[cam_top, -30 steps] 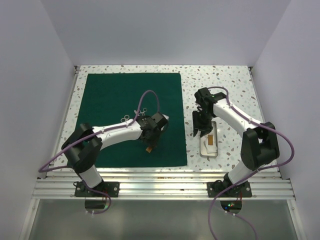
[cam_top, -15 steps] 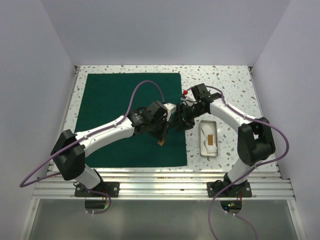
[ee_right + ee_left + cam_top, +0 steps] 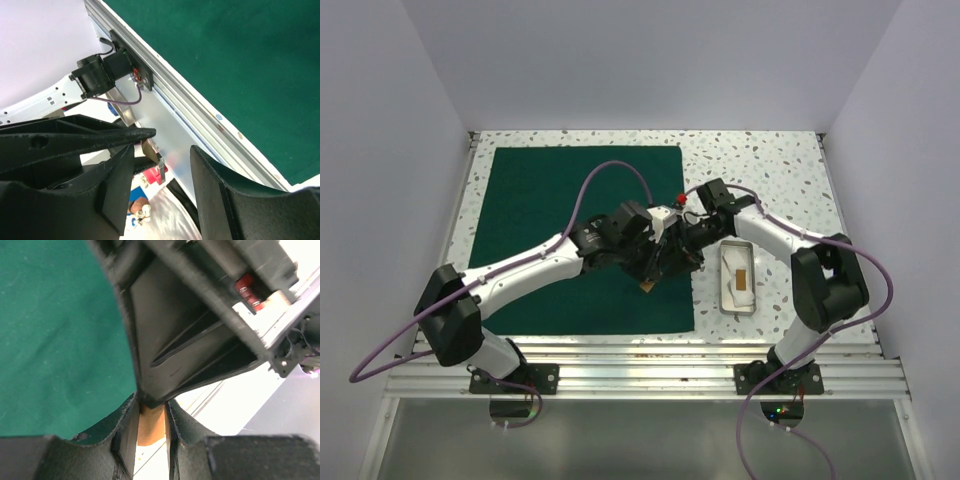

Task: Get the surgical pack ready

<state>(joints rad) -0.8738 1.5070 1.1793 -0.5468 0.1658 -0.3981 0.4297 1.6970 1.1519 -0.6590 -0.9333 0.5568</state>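
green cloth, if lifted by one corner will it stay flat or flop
Probably flops: the green cloth lies thin and flat on the speckled table, like soft fabric. Likely light, so a corner should lift easily while the rest drags. Pushed, its matte surface may wrinkle rather than slide.

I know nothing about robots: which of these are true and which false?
1. The green drape lies spread flat. True.
2. The silver tray sits on the drape. False: it rests on the speckled tabletop, beside the drape's right edge.
3. The left gripper pinches a small tan strip. True.
4. The two grippers are at opposite ends of the table. False: the right gripper meets the left one above the drape's right edge.
5. The tray is empty. False: it holds white items and a tan piece.
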